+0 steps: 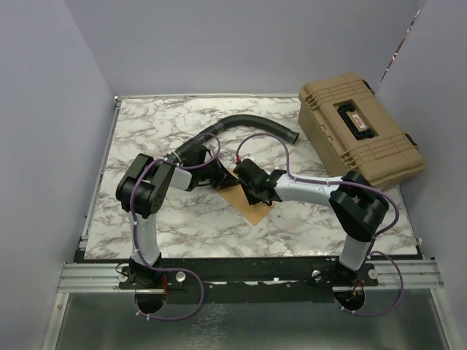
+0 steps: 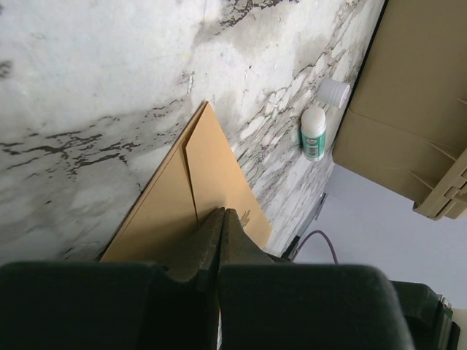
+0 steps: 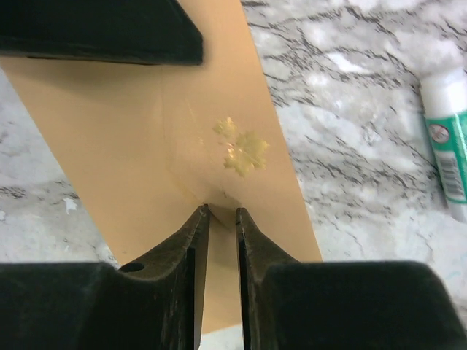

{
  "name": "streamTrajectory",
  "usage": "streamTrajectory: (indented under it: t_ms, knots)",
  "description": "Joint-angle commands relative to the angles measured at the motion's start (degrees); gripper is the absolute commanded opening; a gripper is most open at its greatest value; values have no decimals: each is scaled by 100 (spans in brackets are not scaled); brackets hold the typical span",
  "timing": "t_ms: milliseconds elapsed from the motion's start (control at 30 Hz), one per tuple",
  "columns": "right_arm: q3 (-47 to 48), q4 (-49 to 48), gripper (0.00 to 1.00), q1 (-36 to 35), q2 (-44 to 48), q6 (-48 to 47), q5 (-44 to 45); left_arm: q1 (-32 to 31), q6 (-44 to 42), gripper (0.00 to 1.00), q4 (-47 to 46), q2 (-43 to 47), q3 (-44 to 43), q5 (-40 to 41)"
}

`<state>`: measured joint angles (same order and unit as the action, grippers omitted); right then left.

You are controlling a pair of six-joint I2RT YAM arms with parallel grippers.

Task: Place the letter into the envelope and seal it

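Envelope [image 1: 252,212] lies flat near the middle of the marble table [image 1: 182,226]. From overhead both grippers cover its upper and right parts, leaving a broad lower-left part with its long edge in sight.

The left gripper [image 2: 222,213] is fully closed. Its fingers meet with no gap and hold nothing, and the tips rest on the brown paper beside a straight seam. In its wrist view the envelope narrows to a sharp corner at 12 o'clock. At 2 o'clock a glue stick [image 2: 314,133] lies on the marble with its white cap [image 2: 334,92] just beyond it. Both are close to the wall of the tan case [image 1: 357,127].

The right gripper [image 3: 222,211] has its jaws a narrow slit apart. The tips are down on the envelope where a crease ends, and I cannot tell whether they nip any paper. A gold leaf sticker [image 3: 243,148] sits just past the tips at 12 to 1 o'clock. The envelope's long edge runs from 12 toward 5 o'clock, with a strip of marble between it and the glue stick at 3 o'clock. A finger of the left gripper hangs over the paper at 11 o'clock.

From overhead a black hose [image 1: 252,122] curves at 12 o'clock and the case fills 2 o'clock. Open marble spreads from 7 to 10 o'clock.
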<state>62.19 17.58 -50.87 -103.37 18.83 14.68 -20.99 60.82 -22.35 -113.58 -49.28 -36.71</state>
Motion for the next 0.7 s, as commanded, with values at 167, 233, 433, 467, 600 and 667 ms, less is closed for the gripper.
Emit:
streamTrajectory:
  t_ms: [167, 233, 433, 467, 600, 667]
  knots:
    - [785, 577, 25, 180, 108, 240, -5, 115, -497, 0, 1278, -553, 237, 793]
    - [998, 508, 24, 212, -156, 195, -146, 121, -500, 0, 1285, -551, 206, 782]
    - [1281, 277, 17, 331, -619, 211, -593, 122, -503, 0, 1279, -534, 220, 701]
    - [1283, 204, 17, 332, -664, 177, -656, 117, -494, 0, 1263, -534, 215, 654]
    - [1422, 125, 19, 332, -982, 89, -817, 121, -481, 0, 1253, -509, 199, 629]
    - [1399, 41, 19, 332, -1032, 81, -886, 121, -470, 0, 1245, -507, 206, 628]
